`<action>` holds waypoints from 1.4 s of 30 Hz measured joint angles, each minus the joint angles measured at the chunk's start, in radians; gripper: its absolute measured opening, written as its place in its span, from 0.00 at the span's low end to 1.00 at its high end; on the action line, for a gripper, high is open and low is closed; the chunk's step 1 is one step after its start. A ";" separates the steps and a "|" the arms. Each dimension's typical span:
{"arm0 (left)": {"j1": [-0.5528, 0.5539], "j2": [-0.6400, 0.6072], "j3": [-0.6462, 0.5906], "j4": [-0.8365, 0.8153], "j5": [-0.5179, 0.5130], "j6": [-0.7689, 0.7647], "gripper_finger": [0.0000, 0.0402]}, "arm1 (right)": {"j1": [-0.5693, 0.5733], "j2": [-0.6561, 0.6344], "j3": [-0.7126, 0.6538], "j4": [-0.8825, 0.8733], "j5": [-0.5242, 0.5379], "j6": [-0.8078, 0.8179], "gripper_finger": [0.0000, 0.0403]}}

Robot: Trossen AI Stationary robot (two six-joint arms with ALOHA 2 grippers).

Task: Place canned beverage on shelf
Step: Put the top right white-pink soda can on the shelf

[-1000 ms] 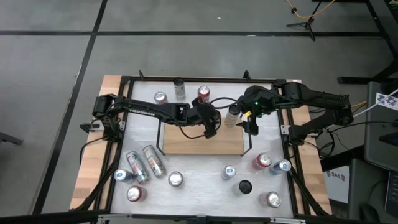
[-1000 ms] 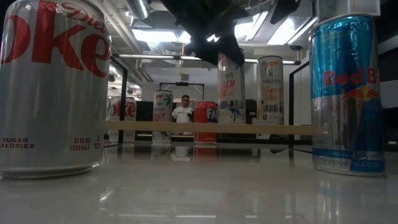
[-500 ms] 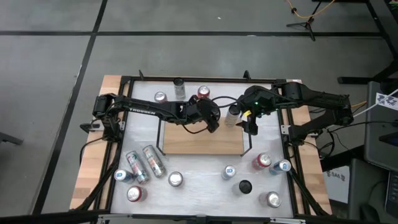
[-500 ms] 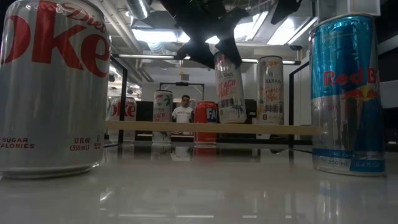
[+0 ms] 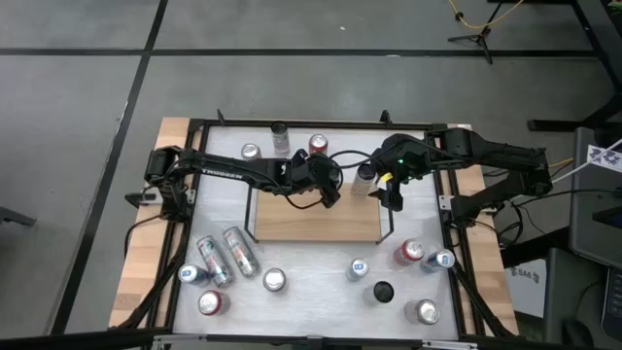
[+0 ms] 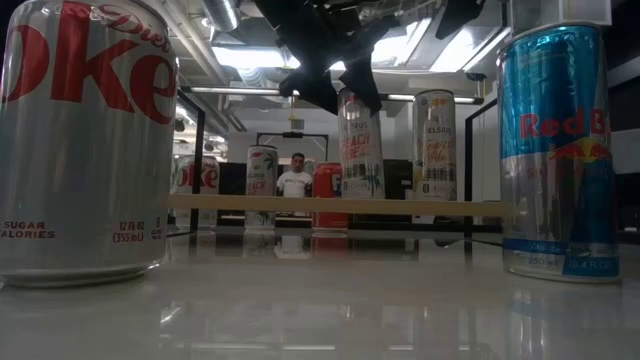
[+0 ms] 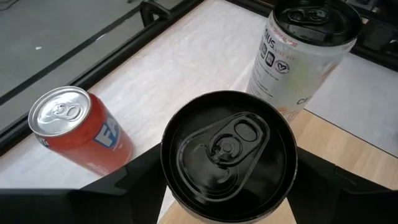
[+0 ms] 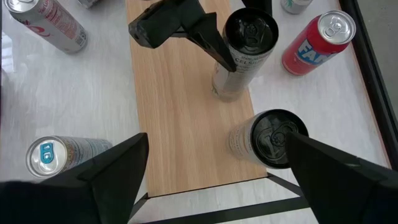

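Note:
The shelf [image 5: 316, 222] is a light wooden board in the middle of the white table. My left gripper [image 5: 330, 190] reaches in from the table's left and is shut on a tall slim white can with a black top [image 8: 235, 68]. This can stands a little tilted at the shelf's far part. A second tall can with a black top [image 8: 268, 140] stands upright on the shelf's right end. My right gripper [image 5: 394, 197] hovers open above that end and touches nothing. My left gripper pinches the slim can's upper wall just below the black rim [image 7: 180, 186], one finger [image 7: 124, 186] on each opposite side. The fingers slant down from the table's left. The can leans slightly, its base [image 8: 222, 93] at the board's surface.
A red can [image 7: 81, 127] and two more cans [image 5: 280, 136] stand on the table beyond the shelf. Two cans [image 5: 225, 255] lie flat at the near left among upright ones. More cans [image 5: 413, 253] stand at the near right. A person [image 6: 296, 178] stands far behind the table.
My left gripper has rolled at the wrist and shifted slightly to the left. The slim can in it has tipped out of upright, its top swinging over while its base stays at the board. My right gripper has kept still.

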 joint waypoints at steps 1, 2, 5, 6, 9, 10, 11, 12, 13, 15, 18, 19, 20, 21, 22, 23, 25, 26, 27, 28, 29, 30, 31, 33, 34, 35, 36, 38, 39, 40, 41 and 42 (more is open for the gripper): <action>0.000 0.000 0.000 0.000 0.002 0.000 0.65 | 0.000 0.000 0.000 0.000 0.000 0.000 0.92; 0.000 0.000 0.000 0.000 0.004 0.002 0.65 | 0.000 0.000 0.000 0.000 0.000 0.000 0.92; 0.000 0.000 0.000 0.000 0.008 0.003 0.65 | 0.000 0.000 0.000 0.000 0.000 0.000 0.92; 0.000 0.000 0.000 0.000 0.008 0.003 0.66 | 0.000 0.000 0.000 0.000 0.000 0.000 0.92; 0.000 0.000 0.000 -0.001 0.009 0.003 0.66 | 0.000 0.000 0.000 0.000 0.000 -0.001 0.92; 0.000 0.000 0.000 -0.001 0.009 0.003 0.66 | 0.000 0.000 0.000 0.000 0.000 -0.001 0.92; 0.000 0.000 0.000 -0.001 0.010 0.003 0.66 | 0.000 0.000 0.000 0.000 0.000 -0.001 0.92; 0.000 0.000 0.000 -0.001 0.010 0.003 0.66 | 0.000 0.000 0.000 0.000 0.000 -0.001 0.92; 0.000 0.000 0.000 -0.001 0.011 0.003 0.66 | 0.000 0.000 0.000 0.000 0.000 -0.001 0.92; 0.000 0.000 0.000 -0.001 0.011 0.003 0.66 | 0.000 0.000 0.000 0.000 0.000 -0.001 0.92; 0.000 0.000 0.000 -0.002 0.011 0.000 0.66 | 0.000 0.000 0.000 0.000 0.000 -0.001 0.92; 0.000 0.000 0.000 -0.002 0.011 -0.002 0.66 | 0.000 0.000 0.000 0.000 0.000 -0.001 0.92; 0.000 0.000 0.000 -0.002 0.011 -0.004 0.66 | 0.000 0.000 0.000 0.000 0.000 -0.001 0.92; 0.000 0.000 0.000 -0.002 0.011 -0.004 0.67 | 0.000 0.000 0.000 0.000 0.000 -0.001 0.92; 0.000 0.000 0.000 -0.002 0.012 -0.004 0.68 | 0.000 0.000 0.000 0.000 0.000 -0.001 0.92; 0.000 0.000 0.000 -0.002 0.012 -0.004 0.69 | 0.000 0.000 0.000 0.000 0.000 -0.001 0.92; 0.000 0.000 0.000 -0.002 0.014 -0.005 0.71 | 0.000 0.000 0.000 0.000 0.000 -0.001 0.92; 0.000 0.000 0.000 -0.002 0.017 -0.008 0.72 | 0.000 0.000 0.000 0.000 0.000 -0.001 0.92; 0.000 0.000 0.000 -0.002 0.018 -0.008 0.73 | 0.000 0.000 0.000 0.000 0.000 -0.001 0.92; 0.000 0.000 0.000 -0.001 0.018 -0.008 0.74 | 0.000 0.000 0.000 0.000 0.000 -0.001 0.92; -0.001 0.000 0.000 0.001 0.018 -0.008 0.75 | 0.000 0.000 0.000 0.000 0.000 -0.001 0.92; -0.001 0.000 0.000 0.005 0.018 -0.008 0.76 | 0.000 0.000 0.000 0.000 0.000 -0.001 0.92; -0.001 0.000 0.000 0.010 0.018 -0.008 0.77 | 0.000 0.000 0.000 0.000 0.000 -0.001 0.92; -0.001 0.000 0.000 0.022 0.017 -0.008 0.78 | 0.000 0.000 0.000 0.000 0.000 -0.001 0.92; 0.000 0.000 0.000 0.029 0.017 -0.008 0.78 | 0.000 0.000 0.000 0.000 0.000 -0.001 0.92; 0.000 0.000 0.000 0.038 0.017 -0.008 0.78 | 0.000 0.000 0.000 0.000 0.000 -0.001 0.92; 0.000 0.000 0.000 0.047 0.015 -0.008 0.78 | 0.000 0.000 0.000 0.000 0.000 -0.001 0.92; 0.000 0.000 0.000 0.058 0.014 -0.005 0.78 | 0.000 0.000 0.000 0.000 0.000 -0.001 0.92; -0.001 0.000 0.000 0.063 0.014 -0.005 0.78 | 0.000 0.000 0.000 0.000 0.000 -0.001 0.92; 0.000 0.000 0.000 0.067 0.014 -0.004 0.78 | 0.000 0.000 0.000 0.000 0.000 -0.001 0.92; 0.000 0.000 0.000 0.068 0.014 -0.004 0.78 | 0.000 0.000 0.000 0.000 0.000 -0.002 0.92; 0.000 -0.001 0.000 0.067 0.014 -0.004 0.78 | -0.001 0.000 0.000 0.000 0.000 -0.002 0.92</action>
